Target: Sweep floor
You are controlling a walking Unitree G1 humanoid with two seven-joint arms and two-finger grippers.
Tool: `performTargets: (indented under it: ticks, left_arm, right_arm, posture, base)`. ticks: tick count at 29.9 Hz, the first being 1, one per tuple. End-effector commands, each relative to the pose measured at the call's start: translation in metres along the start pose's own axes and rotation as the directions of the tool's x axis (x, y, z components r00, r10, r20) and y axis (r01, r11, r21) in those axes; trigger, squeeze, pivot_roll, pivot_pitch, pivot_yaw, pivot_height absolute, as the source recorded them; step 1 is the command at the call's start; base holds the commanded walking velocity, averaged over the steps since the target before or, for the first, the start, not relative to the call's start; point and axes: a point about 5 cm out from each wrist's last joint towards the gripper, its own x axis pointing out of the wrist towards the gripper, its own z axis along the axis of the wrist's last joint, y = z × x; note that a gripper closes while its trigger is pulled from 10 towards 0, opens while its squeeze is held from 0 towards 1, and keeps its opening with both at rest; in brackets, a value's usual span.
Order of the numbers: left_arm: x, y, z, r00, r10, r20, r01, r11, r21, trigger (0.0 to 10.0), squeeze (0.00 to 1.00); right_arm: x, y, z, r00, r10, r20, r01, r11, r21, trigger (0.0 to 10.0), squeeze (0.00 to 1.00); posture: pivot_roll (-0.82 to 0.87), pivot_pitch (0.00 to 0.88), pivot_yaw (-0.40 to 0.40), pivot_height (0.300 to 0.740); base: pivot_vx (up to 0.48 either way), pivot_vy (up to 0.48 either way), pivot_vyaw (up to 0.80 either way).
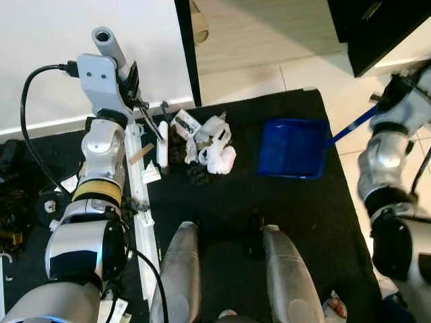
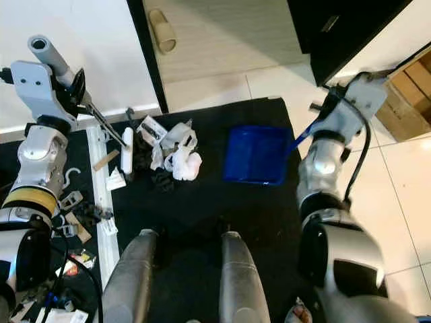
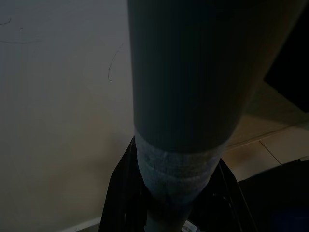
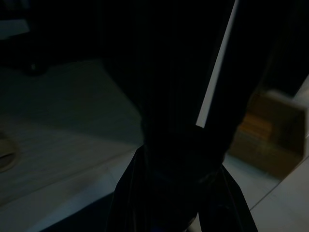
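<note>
1. The left gripper point(image 1: 132, 86) is clamped on the grey broom handle point(image 1: 108, 42), up near the handle's top end. The thin shaft slants down and away from the gripper to the white broom head point(image 1: 162, 142), which stands on the black mat point(image 1: 283, 202).
2. The broom head sits just beside the pile of crumpled white trash point(image 1: 209, 145), on the side away from the dustpan. I judge this placement lets a push toward the robot's right drive the pile across the mat.
3. The right gripper point(image 2: 322, 111) holds the blue dustpan handle point(image 1: 351, 126), fingers closed around it. The handle runs down from the gripper to the blue dustpan point(image 1: 293, 148).
4. The dustpan lies flat on the mat, apart from the trash, with open mat between them. It seems parked there as the target for the sweep.
5. More scraps point(image 2: 74, 208) lie on the floor by the white baseboard strip point(image 1: 143, 202), below the left gripper and outside the broom's present path.
6. Judged from this layout, collecting has not yet finished: the dustpan looks empty.
</note>
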Motion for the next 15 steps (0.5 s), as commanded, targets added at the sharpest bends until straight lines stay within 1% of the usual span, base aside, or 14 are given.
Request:
performTargets:
  ticks: [1, 2, 3, 4, 5, 7, 8, 11, 12, 13, 14, 15]
  left_arm:
    - [-0.008, -0.007, -0.010, 1.000, -0.019, -0.016, 0.019, 1.000, -0.010, 10.0, 0.00]
    - [-0.009, -0.008, -0.011, 1.000, -0.021, -0.017, 0.021, 1.000, -0.010, 10.0, 0.00]
    - [-0.010, -0.009, -0.012, 1.000, -0.022, -0.017, 0.022, 1.000, -0.011, 10.0, 0.00]
    - [-0.010, -0.009, -0.012, 1.000, -0.022, -0.017, 0.022, 1.000, -0.011, 10.0, 0.00]
    - [-0.011, -0.010, -0.014, 1.000, -0.022, -0.018, 0.022, 1.000, -0.014, 10.0, 0.00]
    - [-0.011, -0.011, -0.015, 1.000, -0.021, -0.020, 0.021, 1.000, -0.016, 10.0, 0.00]
    - [-0.013, -0.015, -0.018, 0.999, -0.024, -0.029, 0.023, 0.999, -0.026, 10.0, 0.00]
    - [-0.015, -0.021, -0.022, 0.999, -0.032, -0.042, 0.031, 0.999, -0.039, 10.0, 0.00]
    - [-0.015, -0.021, -0.022, 0.999, -0.032, -0.042, 0.031, 0.999, -0.039, 10.0, 0.00]
    - [-0.015, -0.022, -0.022, 0.999, -0.034, -0.043, 0.032, 0.999, -0.040, 10.0, 0.00]
    - [-0.015, -0.025, -0.023, 0.998, -0.034, -0.045, 0.032, 0.998, -0.046, 10.0, 0.00]
    - [-0.015, -0.025, -0.023, 0.998, -0.034, -0.045, 0.032, 0.998, -0.046, 10.0, 0.00]
  right_arm:
    - [-0.009, -0.014, -0.011, 0.997, -0.060, -0.041, 0.061, 0.998, 0.031, 10.0, 0.00]
    - [-0.013, -0.015, -0.015, 0.997, -0.061, -0.046, 0.063, 0.997, 0.038, 10.0, 0.00]
    - [-0.018, -0.015, -0.017, 0.997, -0.056, -0.045, 0.058, 0.998, 0.027, 10.0, 0.00]
    - [-0.018, -0.015, -0.017, 0.997, -0.056, -0.045, 0.058, 0.998, 0.027, 10.0, 0.00]
    - [-0.024, -0.015, -0.021, 0.998, -0.042, -0.042, 0.042, 0.999, -0.002, 10.0, 0.00]
    - [-0.026, -0.015, -0.023, 0.998, -0.037, -0.044, 0.037, 0.999, -0.004, 10.0, 0.00]
    - [-0.030, -0.016, -0.026, 0.998, -0.030, -0.056, 0.031, 0.999, 0.016, 10.0, 0.00]
    - [-0.033, -0.015, -0.030, 0.997, -0.004, -0.082, 0.011, 0.996, 0.085, 10.0, 0.00]
    - [-0.033, -0.015, -0.030, 0.997, -0.004, -0.082, 0.011, 0.996, 0.085, 10.0, 0.00]
    - [-0.033, -0.014, -0.031, 0.996, 0.006, -0.086, 0.003, 0.995, 0.101, 10.0, 0.00]
    - [-0.035, -0.013, -0.034, 0.994, 0.023, -0.107, -0.008, 0.990, 0.143, 10.0, 0.00]
    - [-0.035, -0.013, -0.034, 0.994, 0.023, -0.107, -0.008, 0.990, 0.143, 10.0, 0.00]
  posture:
    - [0.11, 0.459, -0.027, 0.740]
    - [0.11, 0.460, -0.026, 0.740]
    - [0.11, 0.461, -0.026, 0.740]
    - [0.11, 0.461, -0.026, 0.740]
    - [0.11, 0.462, -0.024, 0.740]
    - [0.11, 0.462, -0.024, 0.740]
    - [0.12, 0.463, -0.022, 0.740]
    - [0.12, 0.463, -0.020, 0.740]
    - [0.12, 0.463, -0.020, 0.740]
    - [0.12, 0.463, -0.020, 0.740]
    - [0.11, 0.464, -0.020, 0.740]
    - [0.11, 0.464, -0.020, 0.740]
  base:
    - [0.000, 0.000, 0.00]
    - [0.000, 0.000, 0.00]
    - [0.000, 0.000, 0.00]
    - [0.000, 0.000, 0.00]
    - [0.000, 0.000, 0.00]
    - [0.000, 0.000, 0.00]
    - [0.000, 0.000, 0.00]
    - [0.000, 0.000, 0.00]
    - [0.000, 0.000, 0.00]
    - [0.000, 0.000, 0.00]
    - [0.000, 0.000, 0.00]
    - [0.000, 0.000, 0.00]
